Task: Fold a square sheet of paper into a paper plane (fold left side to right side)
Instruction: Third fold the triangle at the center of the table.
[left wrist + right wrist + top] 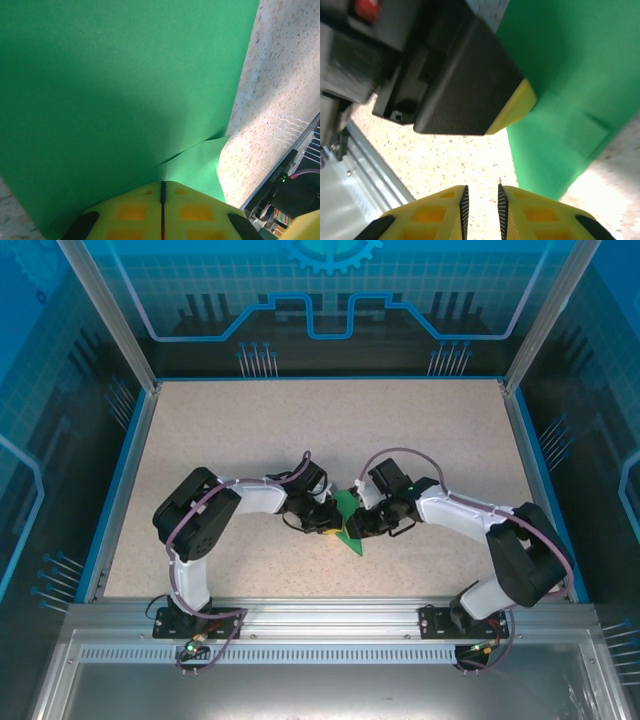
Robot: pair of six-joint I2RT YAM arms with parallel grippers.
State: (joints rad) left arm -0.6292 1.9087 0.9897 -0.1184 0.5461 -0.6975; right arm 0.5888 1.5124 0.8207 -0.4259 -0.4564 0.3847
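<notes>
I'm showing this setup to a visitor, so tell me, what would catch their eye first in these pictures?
The bright green paper catches the eye first, vivid against the speckled table, at its middle. The left gripper, on the paper's left, is shut and seems to pinch its edge. The right gripper sits just right of it, jaws slightly apart and empty.

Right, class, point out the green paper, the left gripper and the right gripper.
green paper [125,90]: left wrist view, on its broad flat face.
left gripper [162,184]: left wrist view, at the seam between its yellow fingertips.
right gripper [481,188]: right wrist view, in the narrow gap between its fingertips.
</notes>
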